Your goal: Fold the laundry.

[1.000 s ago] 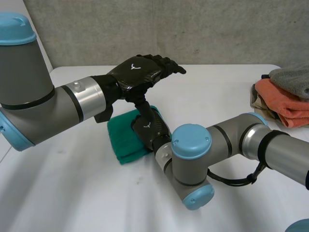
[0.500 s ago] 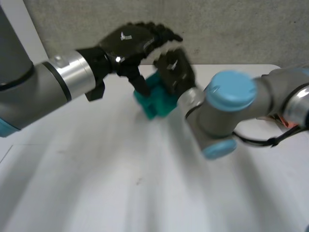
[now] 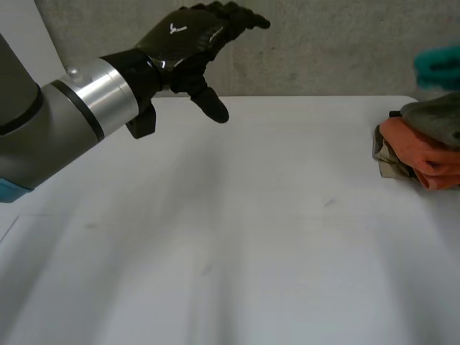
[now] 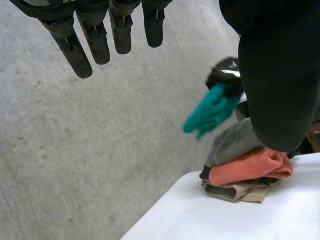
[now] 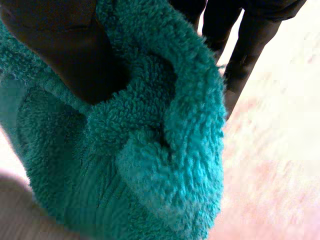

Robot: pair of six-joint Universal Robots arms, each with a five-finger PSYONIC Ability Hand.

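Overhead first: above the far left of the smooth white table (image 3: 230, 237), a glossy black left hand (image 3: 188, 44) on its grey arm, fingers straight and apart, thumb angled down, nothing in it. At the far right edge, a neat stack of folded laundry: nubbly grey towel (image 3: 435, 116) on top, soft orange cloth (image 3: 420, 154) beneath, thin beige cloth (image 3: 384, 154) at the bottom. Just above that stack, a blurred scrap of the teal towel (image 3: 440, 65) (in the air, off the table).

Next, along the left hand's palm: slim black fingers (image 4: 95, 42) straight and parted, blunt rounded thumb close by, empty between. Beyond, against a rough concrete wall (image 4: 75, 150), the right hand (image 4: 225, 70) gripping the teal towel (image 4: 212, 110) as a dangling bunch right over the grey towel (image 4: 235, 145); contact between the two impossible to tell.

Lastly, along the right hand's palm: thick looped terry of the teal towel (image 5: 150, 150), bunched into rounded folds, thumb pressed deep into the pile, fingers (image 5: 250, 40) behind the cloth, clamped on it.
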